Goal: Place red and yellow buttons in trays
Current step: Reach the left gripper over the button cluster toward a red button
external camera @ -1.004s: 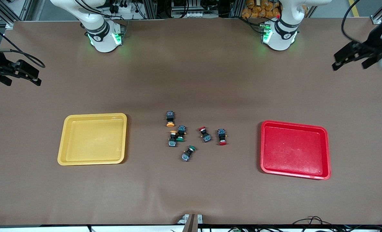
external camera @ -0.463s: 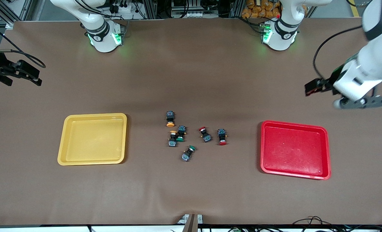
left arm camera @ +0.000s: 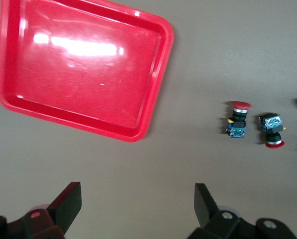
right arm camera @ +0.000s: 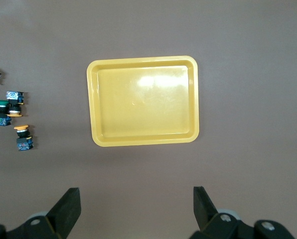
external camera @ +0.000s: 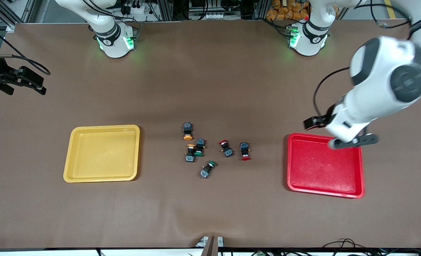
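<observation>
The left pincer point(left arm camera: 133, 209), fingers wide, has swung over the red tray's point(external camera: 360, 167) edge; right pincer point(right arm camera: 133, 209) wide, waiting.

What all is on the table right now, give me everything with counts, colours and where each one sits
Shallow yellow plastic tray: one, yellow, toward the right arm's end of the table, nothing in it.
Shallow red plastic tray: one, red, toward the left arm's end, nothing in it.
Red-capped push-button switches: two, black bodies, in the cluster between the trays, on the red tray's side.
Orange-yellow-capped push-button switches: two, on the yellow tray's side of the cluster.
Green-capped push-button switches: two, one among the yellow ones, one nearest the front camera.
Brown table cover: one, under everything.
Left gripper: open, over the red tray's edge nearest the bases.
Right gripper: open, waiting at the table's end beside the yellow tray.
</observation>
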{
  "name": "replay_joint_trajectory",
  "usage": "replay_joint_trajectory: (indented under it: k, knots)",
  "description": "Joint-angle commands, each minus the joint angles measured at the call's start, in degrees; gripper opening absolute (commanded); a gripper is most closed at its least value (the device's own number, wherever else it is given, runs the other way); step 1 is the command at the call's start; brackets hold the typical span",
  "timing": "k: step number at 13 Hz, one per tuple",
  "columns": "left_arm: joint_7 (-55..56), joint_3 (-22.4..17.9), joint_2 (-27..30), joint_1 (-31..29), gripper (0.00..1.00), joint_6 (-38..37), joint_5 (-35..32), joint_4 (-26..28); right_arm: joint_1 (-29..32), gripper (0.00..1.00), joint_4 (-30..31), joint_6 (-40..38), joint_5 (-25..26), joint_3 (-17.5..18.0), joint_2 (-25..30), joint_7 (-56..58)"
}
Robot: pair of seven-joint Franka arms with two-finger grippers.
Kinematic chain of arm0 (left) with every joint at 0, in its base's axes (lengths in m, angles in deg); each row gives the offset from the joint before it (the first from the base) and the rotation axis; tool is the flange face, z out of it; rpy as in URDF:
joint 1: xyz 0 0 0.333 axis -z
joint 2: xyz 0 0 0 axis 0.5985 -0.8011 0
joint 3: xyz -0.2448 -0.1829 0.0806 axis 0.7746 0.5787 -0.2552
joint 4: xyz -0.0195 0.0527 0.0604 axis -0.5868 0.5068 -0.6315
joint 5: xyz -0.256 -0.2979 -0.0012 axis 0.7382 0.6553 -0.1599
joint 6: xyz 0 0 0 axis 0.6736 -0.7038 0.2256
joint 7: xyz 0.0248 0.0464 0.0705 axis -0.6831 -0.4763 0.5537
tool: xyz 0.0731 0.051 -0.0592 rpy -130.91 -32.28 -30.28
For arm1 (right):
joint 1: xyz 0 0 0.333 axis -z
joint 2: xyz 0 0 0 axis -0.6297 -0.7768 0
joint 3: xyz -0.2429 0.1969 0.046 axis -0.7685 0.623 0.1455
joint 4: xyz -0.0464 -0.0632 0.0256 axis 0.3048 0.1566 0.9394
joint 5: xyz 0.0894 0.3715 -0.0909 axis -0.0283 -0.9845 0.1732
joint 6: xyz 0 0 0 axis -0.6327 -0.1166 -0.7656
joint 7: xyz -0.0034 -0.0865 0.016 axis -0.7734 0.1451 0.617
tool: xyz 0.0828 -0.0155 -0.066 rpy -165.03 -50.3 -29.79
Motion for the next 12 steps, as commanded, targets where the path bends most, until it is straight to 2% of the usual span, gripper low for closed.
replay_joint_trajectory:
  k: [1, 12]
  knots:
    - [5.6, -0.2, -4.5, 2.7, 1.0, 4.1, 1.0, -1.8, 0.5, 1.0, 0.2, 0.1, -1.0, 0.4, 0.7, -0.6]
    - [18.9, -0.2, -14.5, 10.8, 1.0, 16.5, 2.0, -1.9, 0.3, 1.0, 0.2, -0.3, -1.1, 0.6, 0.7, -0.6]
